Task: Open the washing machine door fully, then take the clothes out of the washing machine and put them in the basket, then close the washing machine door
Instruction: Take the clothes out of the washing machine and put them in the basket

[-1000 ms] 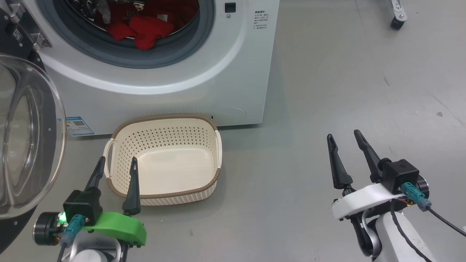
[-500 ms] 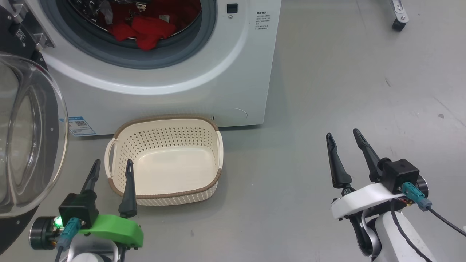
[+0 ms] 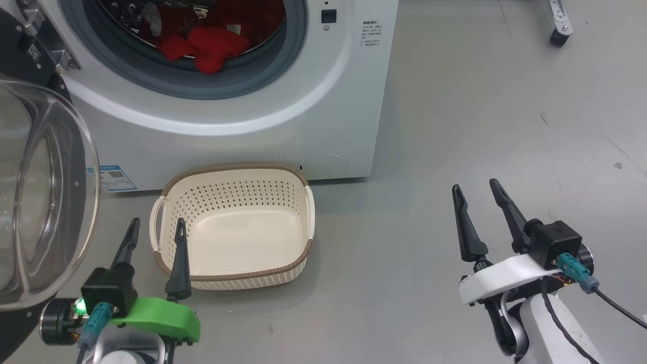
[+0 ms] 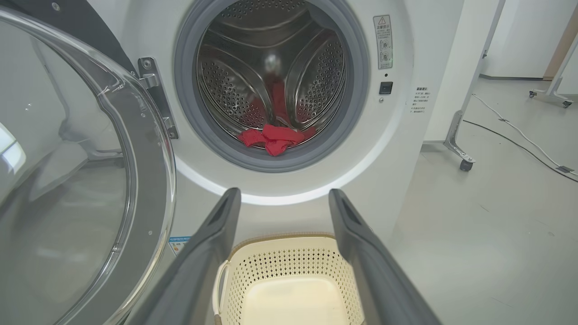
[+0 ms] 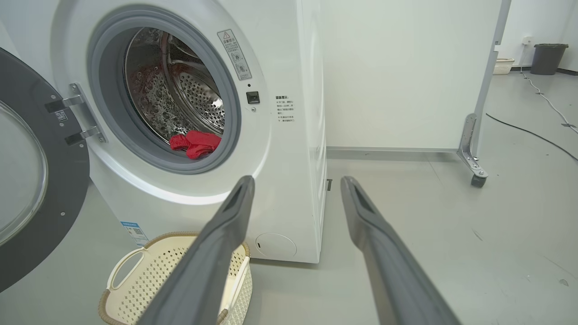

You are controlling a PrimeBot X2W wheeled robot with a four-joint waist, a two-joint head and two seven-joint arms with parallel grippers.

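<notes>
Lower left of the head view: left gripper, fingers spread wide, nothing between them, hovering at the near-left corner of the basket. Lower right: right gripper, also spread wide and empty, over bare floor, well apart from the basket.

Mid-frame: the basket sits on the floor just in front of the washing machine, with nothing inside it.

Left edge: the washing machine door is swung out on its hinge, well clear of the opening. It looks fully open (can't confirm it's at its stop).

Top of frame: the clothes lie in a red heap at the front lip of the steel drum, with one fold drooping toward the grey rubber ring. In the left wrist view they sit at the bottom centre of the opening, straight ahead between that gripper's fingers.

Progress, as I judge it: the door-opening step looks done. Unloading hasn't started, since no garment is in the basket or in either gripper. Left to do: reach into the drum, grab the clothes, drop them in the basket, then shut the door.
</notes>
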